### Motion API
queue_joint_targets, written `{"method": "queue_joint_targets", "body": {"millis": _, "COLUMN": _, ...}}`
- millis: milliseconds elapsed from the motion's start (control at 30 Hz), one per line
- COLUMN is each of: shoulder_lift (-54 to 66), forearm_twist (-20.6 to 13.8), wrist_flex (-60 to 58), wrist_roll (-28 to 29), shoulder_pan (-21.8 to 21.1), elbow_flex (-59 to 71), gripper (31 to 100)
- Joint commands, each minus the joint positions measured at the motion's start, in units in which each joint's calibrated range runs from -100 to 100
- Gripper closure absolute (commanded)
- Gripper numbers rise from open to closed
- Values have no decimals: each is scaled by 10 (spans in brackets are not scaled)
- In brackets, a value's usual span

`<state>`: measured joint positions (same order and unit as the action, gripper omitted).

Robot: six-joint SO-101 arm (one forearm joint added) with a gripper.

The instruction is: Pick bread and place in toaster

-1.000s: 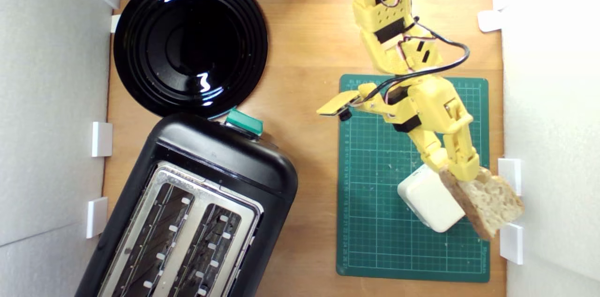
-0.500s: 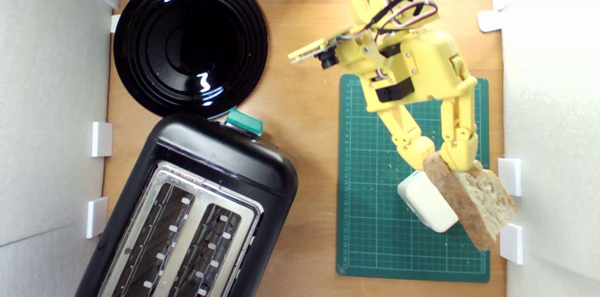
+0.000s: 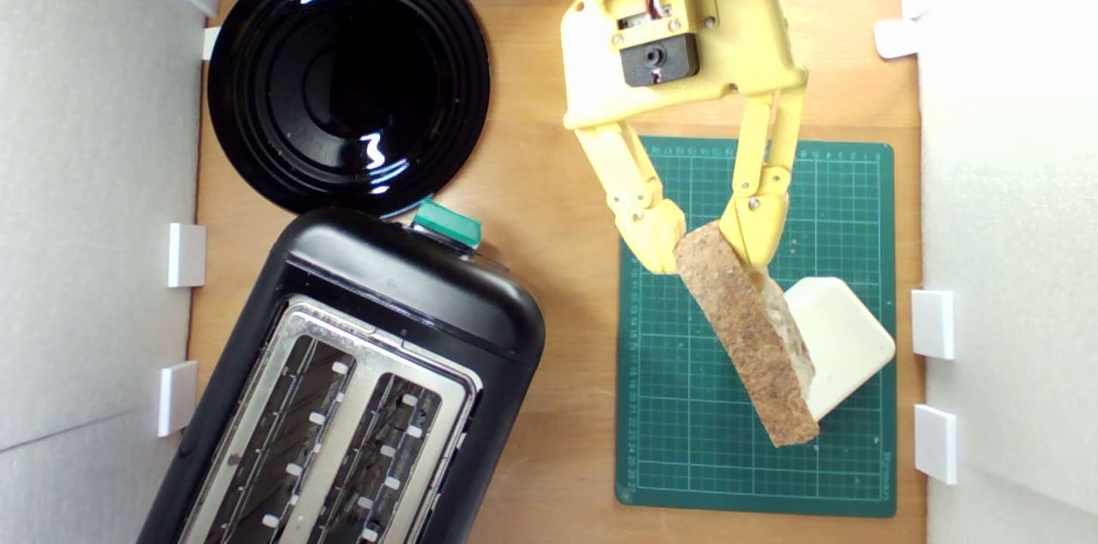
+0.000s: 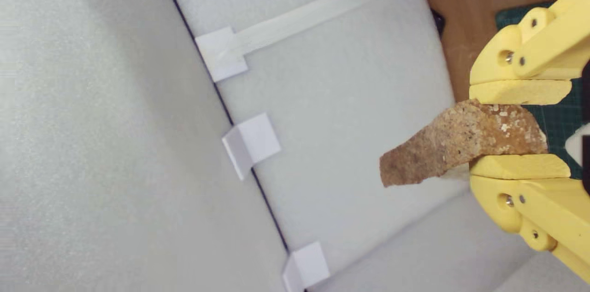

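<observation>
So the claw (image 3: pixel 705 248) is clamped on one end of the bread (image 3: pixel 748 338), and that's the bit that worries me. In the wrist view the two yellow fingers (image 4: pixel 521 91) pinch only the crust end of the bread (image 4: pixel 454 144), with most of the slice sticking out past them like a diving board. A grip that far off-centre means the slice could swing or pivot between the fingers on any quick move, and holey crumb can crush or tear under the squeeze.

Using the green mat (image 3: pixel 678 458) as the landmark: the bread hangs in the air over the mat, crust side up toward the overhead camera, and partly covers a white block (image 3: pixel 845 338) sitting on the mat. If the slice droops it could clip that block on the way out.

Further off, the toaster (image 3: pixel 343 381) sits on the bench (image 3: pixel 558 158) well apart from the mat, on the exterior view's left, and it's angled. Its slots (image 3: pixel 377 458) run on a different diagonal from the slice, I'd say, so the wrist needs to twist to match. Get that wrong and the bread lands across the shiny top instead of dropping in.

Beyond the toaster is a black plate (image 3: pixel 347 76), touching or nearly touching its lever end. Shouldn't matter unless the swing goes wide.
</observation>
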<state>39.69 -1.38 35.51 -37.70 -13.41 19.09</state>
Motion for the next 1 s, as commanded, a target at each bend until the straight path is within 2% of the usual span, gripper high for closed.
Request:
{"method": "queue_joint_targets", "body": {"millis": 0, "shoulder_lift": 26, "forearm_twist": -2, "wrist_flex": 53, "wrist_roll": -33, "shoulder_pan": 32, "elbow_flex": -107, "gripper": 730}}
{"method": "queue_joint_targets", "body": {"millis": 200, "shoulder_lift": 7, "forearm_twist": -3, "wrist_flex": 78, "wrist_roll": -78, "shoulder_pan": 92, "elbow_flex": -176, "gripper": 729}}
{"method": "queue_joint_targets", "body": {"millis": 600, "shoulder_lift": -28, "forearm_twist": -3, "wrist_flex": 75, "wrist_roll": -175, "shoulder_pan": 219, "elbow_flex": -183, "gripper": 735}}
{"method": "queue_joint_targets", "body": {"millis": 800, "shoulder_lift": -29, "forearm_twist": -2, "wrist_flex": 75, "wrist_roll": -182, "shoulder_pan": 278, "elbow_flex": -190, "gripper": 735}}
{"method": "queue_joint_targets", "body": {"millis": 967, "shoulder_lift": -59, "forearm_twist": -3, "wrist_flex": 84, "wrist_roll": -178, "shoulder_pan": 294, "elbow_flex": -238, "gripper": 735}}
